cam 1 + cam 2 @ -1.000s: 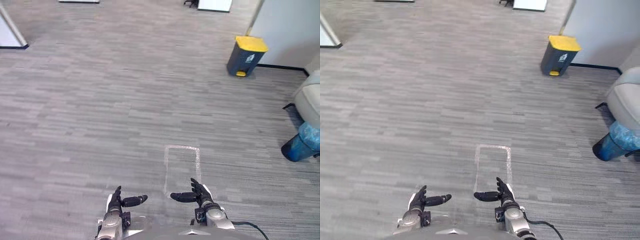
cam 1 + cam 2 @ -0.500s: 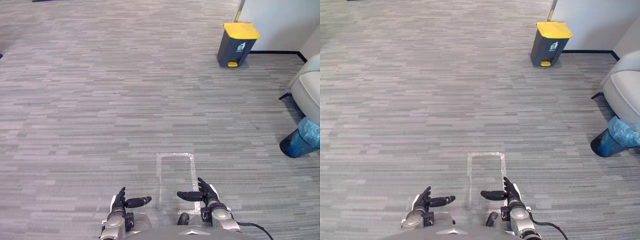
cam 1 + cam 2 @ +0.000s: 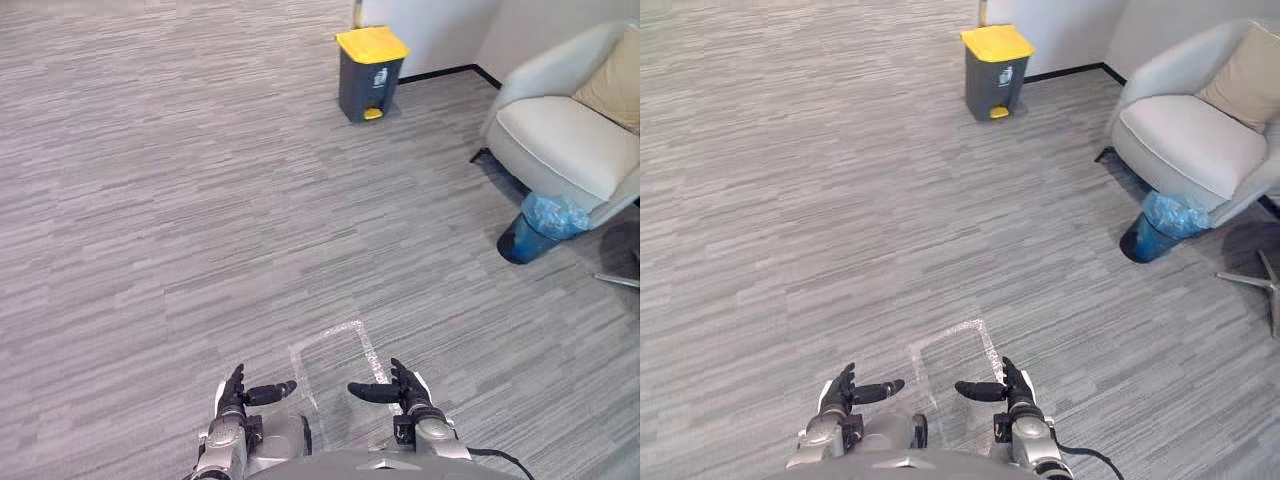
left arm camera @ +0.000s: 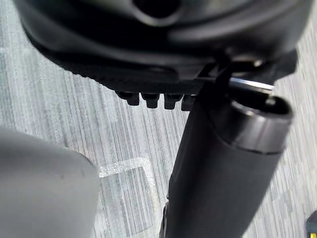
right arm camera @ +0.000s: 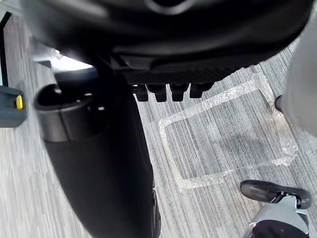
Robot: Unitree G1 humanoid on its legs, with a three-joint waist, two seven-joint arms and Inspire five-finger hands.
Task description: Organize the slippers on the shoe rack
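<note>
My left hand (image 3: 234,396) and right hand (image 3: 404,391) hang low in front of me over grey carpet, a little apart, thumbs pointing toward each other. Both are open with straight fingers and hold nothing. Between them on the floor lies a rectangle of clear tape (image 3: 331,352). In the left wrist view the left hand's fingers (image 4: 153,99) are straight above the carpet. In the right wrist view the right hand's fingers (image 5: 168,90) hover over the tape rectangle (image 5: 218,134), and my own foot shows beyond it.
A dark bin with a yellow lid (image 3: 370,70) stands by the far wall. A pale armchair (image 3: 570,130) with a tan cushion sits at the right, with a blue-bagged waste bin (image 3: 540,225) in front of it. A chair's star base (image 3: 1260,280) lies at the right edge.
The camera has swung to the right, so the yellow-lidded bin slid left and the armchair came into view. Both hands keep the same open pose.
</note>
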